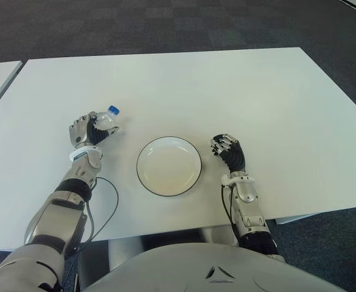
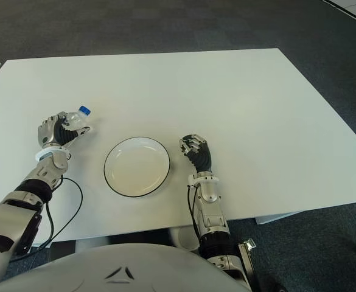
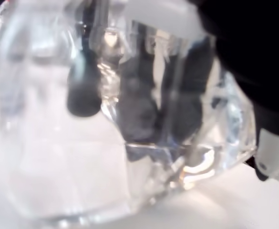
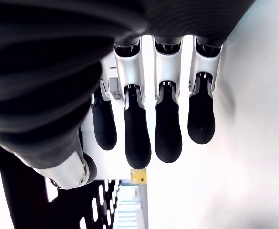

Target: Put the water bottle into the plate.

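Left eye view shows our left hand closed around the water bottle, to the left of the plate and apart from it, on or just above the white table; we cannot tell whether the bottle's base touches the surface. The bottle tilts, its blue cap pointing up and away from us toward the plate side. Our left wrist view confirms the hold: clear plastic fills the frame, with dark fingers seen through the wall and wrapped against it.

Our right hand shows just right of the plate, holding nothing, its fingers loosely bent and hanging free in its own wrist view.

We judge the bottle light and small, its thin clear wall likely to flex or crackle under a hard squeeze, and smooth enough to slip if the clamp loosens. How much water it holds we cannot tell. The sound place to hold is around the body below the shoulder, which is roughly where our fingers sit now; the cap end stays clear.

The plate is empty, shallow, white with a dark rim. A round bottle laid on its side there may roll toward the rim, so we would set it down low and gently
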Motion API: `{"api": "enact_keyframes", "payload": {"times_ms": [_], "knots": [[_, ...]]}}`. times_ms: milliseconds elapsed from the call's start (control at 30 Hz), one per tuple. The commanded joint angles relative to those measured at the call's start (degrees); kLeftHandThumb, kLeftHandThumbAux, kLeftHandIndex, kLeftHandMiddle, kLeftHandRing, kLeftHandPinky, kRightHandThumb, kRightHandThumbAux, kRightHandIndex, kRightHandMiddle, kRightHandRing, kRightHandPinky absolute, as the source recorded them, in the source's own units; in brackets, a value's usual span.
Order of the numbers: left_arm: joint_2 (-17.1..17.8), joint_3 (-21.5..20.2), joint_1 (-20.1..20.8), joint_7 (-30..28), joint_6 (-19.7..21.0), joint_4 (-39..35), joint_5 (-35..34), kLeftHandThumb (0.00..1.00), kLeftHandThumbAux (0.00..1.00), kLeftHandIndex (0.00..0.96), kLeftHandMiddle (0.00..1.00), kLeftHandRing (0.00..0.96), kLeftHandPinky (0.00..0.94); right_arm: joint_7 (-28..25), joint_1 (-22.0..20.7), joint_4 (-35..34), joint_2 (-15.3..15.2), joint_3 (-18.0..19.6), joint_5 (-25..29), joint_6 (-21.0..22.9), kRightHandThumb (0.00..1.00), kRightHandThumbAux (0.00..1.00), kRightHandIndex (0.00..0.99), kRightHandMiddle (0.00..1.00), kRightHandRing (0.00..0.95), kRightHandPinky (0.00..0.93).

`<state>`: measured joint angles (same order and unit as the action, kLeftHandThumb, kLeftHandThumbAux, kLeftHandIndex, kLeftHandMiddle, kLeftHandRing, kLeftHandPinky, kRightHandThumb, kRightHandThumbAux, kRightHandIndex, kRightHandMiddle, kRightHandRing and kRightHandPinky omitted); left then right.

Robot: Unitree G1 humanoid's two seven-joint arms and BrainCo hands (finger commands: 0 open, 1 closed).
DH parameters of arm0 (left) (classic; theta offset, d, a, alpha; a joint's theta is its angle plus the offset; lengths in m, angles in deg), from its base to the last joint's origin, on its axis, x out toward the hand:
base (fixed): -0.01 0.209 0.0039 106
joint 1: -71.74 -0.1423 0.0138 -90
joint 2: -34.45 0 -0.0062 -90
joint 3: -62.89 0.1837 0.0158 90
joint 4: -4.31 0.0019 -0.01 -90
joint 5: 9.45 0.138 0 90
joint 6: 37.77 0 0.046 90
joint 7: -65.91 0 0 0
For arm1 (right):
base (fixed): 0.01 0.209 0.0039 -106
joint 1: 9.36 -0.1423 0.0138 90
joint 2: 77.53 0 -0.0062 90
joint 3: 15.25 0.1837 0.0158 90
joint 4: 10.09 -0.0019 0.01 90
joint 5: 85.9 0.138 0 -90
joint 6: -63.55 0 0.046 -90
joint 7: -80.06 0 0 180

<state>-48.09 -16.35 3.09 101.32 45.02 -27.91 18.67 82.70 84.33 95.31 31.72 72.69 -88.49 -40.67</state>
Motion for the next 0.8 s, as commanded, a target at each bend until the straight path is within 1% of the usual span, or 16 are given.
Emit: {"api": "enact_keyframes", "payload": {"times_ms": [33,100,167,200,267,333,367,500,633,733,767,800], "knots": [[-2.57,-1.36,-6.68,-3.53,1.2,-4.64,-3.16,0.949,0.652,0.381,0.508,0.532,0.837,0.18,-0.15,0.91,0.77,0.32,0.86,-0.27,0.705,0.729,0.432,0.601,0.609,0.615],[-1.99,-2.34,-8.33,-4.14,1.61,-10.28,-3.84,0.949,0.652,0.381,0.508,0.53,0.834,0.24,-0.15,0.91,0.78,0.32,0.82,-0.19,0.705,0.729,0.432,0.601,0.608,0.612],[-1.66,-3.16,-10.36,-5.01,3.12,-17.21,-4.12,0.949,0.652,0.381,0.506,0.527,0.822,0.23,-0.14,0.94,0.76,0.32,0.81,-0.27,0.704,0.729,0.432,0.601,0.608,0.608],[-1.56,-3.65,-11.8,-5.72,4.42,-22.38,-4.04,0.949,0.653,0.381,0.506,0.527,0.819,0.22,-0.12,0.97,0.73,0.32,0.76,-0.38,0.704,0.729,0.432,0.601,0.607,0.607],[-1.55,-4.41,-14.14,-6.71,6.24,-30.21,-3.78,0.949,0.653,0.38,0.504,0.525,0.812,0.2,-0.13,1.07,0.69,0.32,0.68,-0.63,0.704,0.729,0.432,0.6,0.605,0.605],[-1.71,-4.99,-16.03,-7.36,7.4,-35.77,-3.49,0.949,0.653,0.38,0.502,0.524,0.799,0.19,-0.14,1.15,0.66,0.31,0.6,-0.79,0.704,0.729,0.432,0.599,0.603,0.607],[-1.82,-5.21,-16.73,-7.66,7.87,-37.71,-3.36,0.949,0.653,0.38,0.501,0.523,0.793,0.19,-0.14,1.16,0.66,0.31,0.58,-0.82,0.704,0.729,0.432,0.599,0.603,0.608],[-2.06,-5.98,-18.86,-7.5,6.56,-42.26,-3.02,0.948,0.654,0.38,0.499,0.521,0.784,0.36,-0.15,1.19,0.64,0.22,0.35,-0.83,0.704,0.729,0.432,0.6,0.603,0.611],[-3.1,-6.66,-22.68,-8.95,6.59,-51.48,-2.62,0.948,0.654,0.379,0.496,0.52,0.78,0.4,-0.24,1.32,0.55,0.23,0.25,-0.71,0.704,0.729,0.432,0.601,0.606,0.616],[-3.24,-7.43,-24.53,-10.63,5.29,-55.57,-3.55,0.947,0.655,0.378,0.494,0.52,0.772,0.23,-0.31,1.48,0.49,0.28,0.39,-0.78,0.705,0.729,0.432,0.603,0.608,0.616],[-3.26,-7.67,-24.92,-11.11,4.9,-56.38,-3.81,0.948,0.655,0.378,0.495,0.52,0.738,0.19,-0.33,1.54,0.48,0.31,0.44,-0.83,0.705,0.729,0.432,0.604,0.608,0.616],[-3.3,-8.01,-25.56,-11.77,4.46,-57.73,-4.25,0.948,0.655,0.378,0.495,0.52,0.726,0.16,-0.36,1.59,0.49,0.33,0.49,-0.83,0.705,0.729,0.432,0.604,0.608,0.616]]}}
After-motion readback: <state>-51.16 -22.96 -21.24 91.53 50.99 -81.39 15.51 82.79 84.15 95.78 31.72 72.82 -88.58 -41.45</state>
